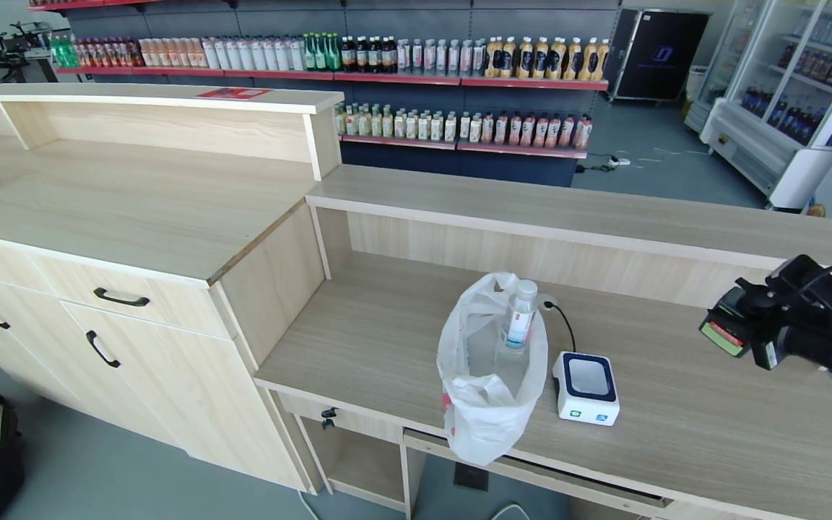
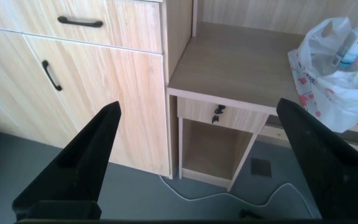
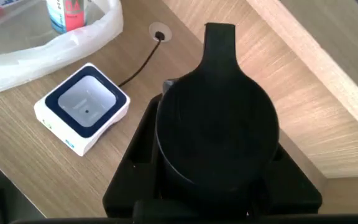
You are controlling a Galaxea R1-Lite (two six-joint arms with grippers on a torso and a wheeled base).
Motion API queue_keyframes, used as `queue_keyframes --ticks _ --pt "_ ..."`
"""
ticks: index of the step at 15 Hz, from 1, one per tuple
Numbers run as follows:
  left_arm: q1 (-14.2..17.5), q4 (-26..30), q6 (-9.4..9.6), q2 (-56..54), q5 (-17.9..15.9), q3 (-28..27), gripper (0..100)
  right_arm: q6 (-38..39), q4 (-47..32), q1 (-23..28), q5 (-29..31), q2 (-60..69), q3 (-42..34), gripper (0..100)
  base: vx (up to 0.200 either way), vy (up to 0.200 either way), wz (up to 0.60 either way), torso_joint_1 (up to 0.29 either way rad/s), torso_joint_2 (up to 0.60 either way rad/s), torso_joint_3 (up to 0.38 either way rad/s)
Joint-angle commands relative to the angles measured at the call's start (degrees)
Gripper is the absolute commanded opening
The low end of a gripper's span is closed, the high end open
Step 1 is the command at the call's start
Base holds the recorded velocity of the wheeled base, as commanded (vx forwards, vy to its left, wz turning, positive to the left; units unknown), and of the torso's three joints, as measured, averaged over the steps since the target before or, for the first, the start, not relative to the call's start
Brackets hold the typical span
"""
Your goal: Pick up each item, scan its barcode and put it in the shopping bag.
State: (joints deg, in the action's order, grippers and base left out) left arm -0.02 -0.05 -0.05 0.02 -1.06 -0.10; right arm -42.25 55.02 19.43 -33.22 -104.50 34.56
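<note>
Shop shelving stocked with drink bottles runs along the back wall, and a light wooden bench stands in front of it. On the bench a white plastic shopping bag stands open. A clear bottle with a white cap is roughly upright inside it, against the far wall. The barcode scanner lies just beside the bag, with its cable running to a hole in the bench.

Left gripper: jaws spread wide, holding nothing, low and off the bench's left end, facing the cabinet fronts. Right gripper: above the bench's right end, well apart from the scanner; its jaws are partly closed, most likely on something.

Assessment: the bottle looks stiff, smooth and moderately heavy if full. The labelled mid-body would offer the surest hold. The bag is thin, limp film, and its rim is likely to sag or catch.
</note>
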Motion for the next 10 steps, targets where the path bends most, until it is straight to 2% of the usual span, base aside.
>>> queue_keyframes --ticks 1,3,4,5,6,10 --pt "0.02 -0.04 -0.04 -0.02 0.01 0.01 100 0.59 0.35 -1.41 0.08 5.09 0.07 0 0.0 0.0 0.6 0.002 0.0 0.002" --pt "0.02 -0.04 -0.04 -0.02 0.01 0.01 100 5.78 0.18 -6.25 0.17 5.09 1.47 0 0.0 0.0 0.6 0.002 0.01 -0.002" --pt "0.02 -0.04 -0.04 -0.02 0.01 0.01 100 9.21 0.18 -9.15 0.17 4.74 2.18 0 0.0 0.0 0.0 0.0 0.0 0.0" --pt "0.02 -0.04 -0.04 -0.02 0.01 0.01 100 9.73 0.18 -9.68 0.08 4.65 2.35 0 0.0 0.0 0.0 0.0 0.0 0.0" --pt "0.02 -0.04 -0.04 -0.02 0.01 0.01 100 13.69 0.27 -15.56 0.0 2.37 2.97 0 0.0 0.0 0.0 0.0 0.0 0.0" --pt "0.02 -0.04 -0.04 -0.02 0.01 0.01 100 13.6 0.09 -21.72 0.0 -8.53 2.0 0 0.0 0.0 0.0 0.0 0.0 0.0"
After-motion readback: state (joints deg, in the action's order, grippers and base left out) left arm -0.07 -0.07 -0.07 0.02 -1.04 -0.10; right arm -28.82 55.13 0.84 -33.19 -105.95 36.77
